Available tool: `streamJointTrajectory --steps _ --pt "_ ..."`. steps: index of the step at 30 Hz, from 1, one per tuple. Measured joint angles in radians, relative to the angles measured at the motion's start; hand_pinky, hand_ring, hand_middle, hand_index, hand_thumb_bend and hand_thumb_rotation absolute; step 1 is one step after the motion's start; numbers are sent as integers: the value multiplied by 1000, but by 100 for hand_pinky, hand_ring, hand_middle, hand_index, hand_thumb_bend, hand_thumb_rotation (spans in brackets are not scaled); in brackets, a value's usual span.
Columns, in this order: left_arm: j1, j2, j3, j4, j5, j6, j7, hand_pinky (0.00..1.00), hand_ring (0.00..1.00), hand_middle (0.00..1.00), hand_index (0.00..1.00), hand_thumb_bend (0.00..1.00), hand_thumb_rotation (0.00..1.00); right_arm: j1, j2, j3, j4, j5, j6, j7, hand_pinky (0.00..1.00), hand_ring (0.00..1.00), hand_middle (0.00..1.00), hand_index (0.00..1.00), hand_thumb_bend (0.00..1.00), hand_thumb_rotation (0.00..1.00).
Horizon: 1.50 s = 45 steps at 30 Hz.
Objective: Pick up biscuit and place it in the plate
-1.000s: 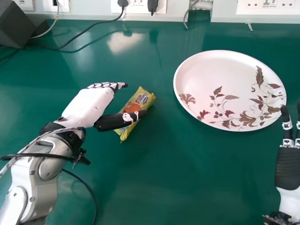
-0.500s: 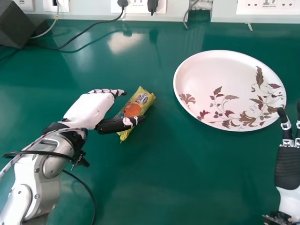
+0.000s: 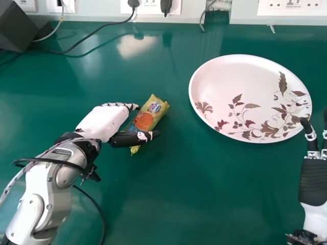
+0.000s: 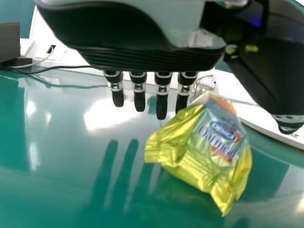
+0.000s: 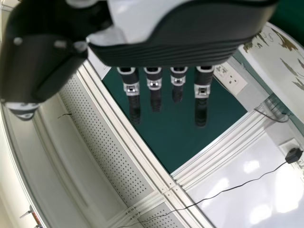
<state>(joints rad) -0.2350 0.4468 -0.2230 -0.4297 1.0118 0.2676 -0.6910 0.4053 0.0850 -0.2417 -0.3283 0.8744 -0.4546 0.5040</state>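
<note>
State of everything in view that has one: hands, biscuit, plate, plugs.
Left hand: open, fingers straight, thumb over the packet's near end; contact unclear
Right hand: open, fingers straight
Biscuit packet: wrapped, no tear seen, lying on the table, not on the plate
Plate: right way up
Two black plugs: plugged into the socket panel
</note>
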Motion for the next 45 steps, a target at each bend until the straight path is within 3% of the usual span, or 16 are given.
streamJointTrajectory --steps 13,21,33,45 --pt "-32 17 -28 52 10 -7 1 100 99 92 92 100 61 3 0 0 -3 -1 0 -1 74 96 96 83 95 25" --pt "-59 16 -43 106 38 -10 37 100 98 93 93 100 62 4 0 1 -8 -8 -6 -9 72 94 95 82 90 22" --pt "-93 16 -66 176 42 -10 83 100 98 93 92 100 60 9 1 13 -17 -13 -7 -15 71 93 95 81 89 18" --pt "-135 52 -112 232 68 -42 105 100 99 94 93 100 60 9 1 12 -14 -1 -8 -11 69 93 95 80 89 20"
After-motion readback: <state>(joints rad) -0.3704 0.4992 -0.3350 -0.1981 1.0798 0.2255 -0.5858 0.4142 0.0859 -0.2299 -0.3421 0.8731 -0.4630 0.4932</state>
